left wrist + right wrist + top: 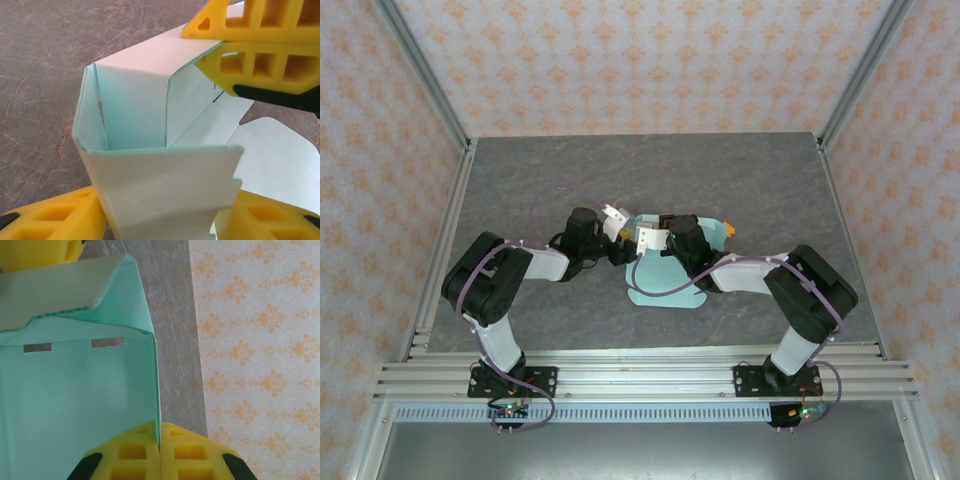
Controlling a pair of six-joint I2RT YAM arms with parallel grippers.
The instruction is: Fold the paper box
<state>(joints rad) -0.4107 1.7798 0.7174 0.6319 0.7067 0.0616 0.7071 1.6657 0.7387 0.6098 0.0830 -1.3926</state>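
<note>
Grey marbled table (520, 180), patterned walls (650, 60) on three sides. Both arms reached inward and met over the middle of the table.

Paper box (665, 285) lay mid-table between the two wrists. It was pale mint card, part folded: the near portion lay flat on the surface, the far portion was raised into walls. From the left wrist, the card formed an open sleeve with creased corners, and loose flaps spread flat beyond it to the right.

Right gripper (160, 435): yellow fingers closed together, pinching the top edge of one upright wall of the box, a thin line of card between the pads.

Left gripper (162, 205): yellow fingers (50, 217) stood well apart, one on each side of the sleeve's near wall. Both sat against the card or just beside it. Could not tell whether they pressed it.

Two small rectangular slots (107, 342) were cut side by side near a fold line in the box.

Tiny orange piece (732, 229) sat by the box's far right edge.
</note>
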